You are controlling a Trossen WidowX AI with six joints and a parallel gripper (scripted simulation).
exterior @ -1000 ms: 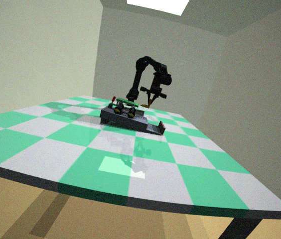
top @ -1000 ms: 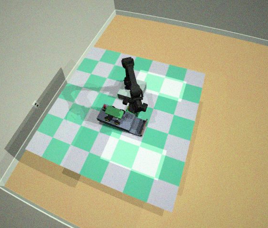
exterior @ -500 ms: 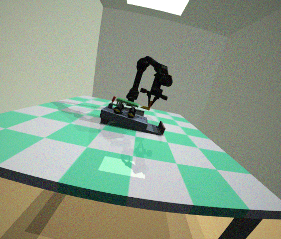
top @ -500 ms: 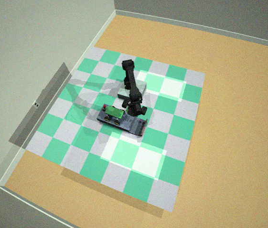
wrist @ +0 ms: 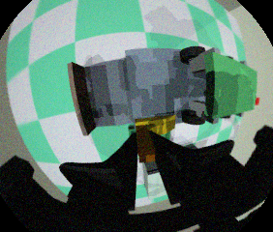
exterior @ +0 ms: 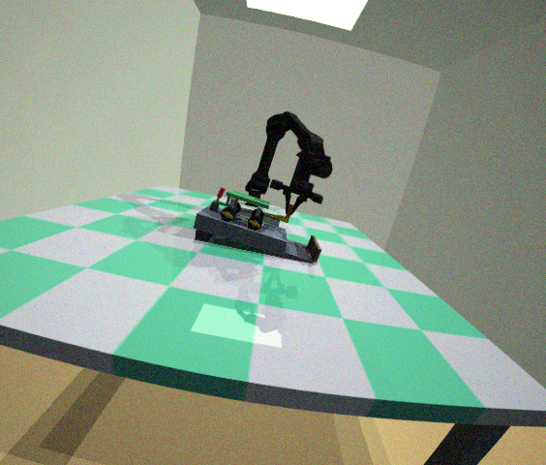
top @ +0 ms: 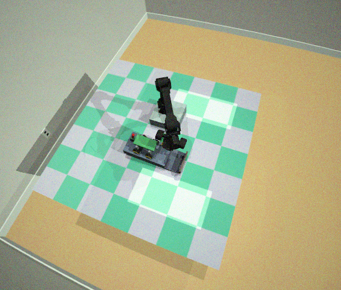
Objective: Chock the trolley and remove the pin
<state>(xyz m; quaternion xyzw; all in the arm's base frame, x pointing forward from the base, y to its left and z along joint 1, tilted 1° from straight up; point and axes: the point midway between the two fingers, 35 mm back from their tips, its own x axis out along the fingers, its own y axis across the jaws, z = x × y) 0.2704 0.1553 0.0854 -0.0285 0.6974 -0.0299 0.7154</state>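
Yellow chock [top: 162,144] [exterior: 282,218] [wrist: 162,124] in hand, seemingly short of the wheel [wrist: 193,116]
Gripper [top: 171,144] [exterior: 289,210] [wrist: 142,134] jaws held its handle [exterior: 290,208] [wrist: 146,151] narrowly; the wrist view put the trolley [top: 145,142] [exterior: 247,199] [wrist: 233,87] at two o'clock. Good work meant aligning the base, then nudging gently uphill, pin [top: 132,135] [exterior: 221,192] [wrist: 257,101] untouched

Fingers [exterior: 288,212] grip yellow chock [exterior: 281,217]; green-topped trolley [exterior: 247,199] on ramp [exterior: 243,236], 2 wheels visible.

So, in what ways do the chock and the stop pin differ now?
The chock is yellow and orange; the stop pin has a red head. The chock is held in the gripper; the stop pin stands ungripped at the ramp's uphill end.
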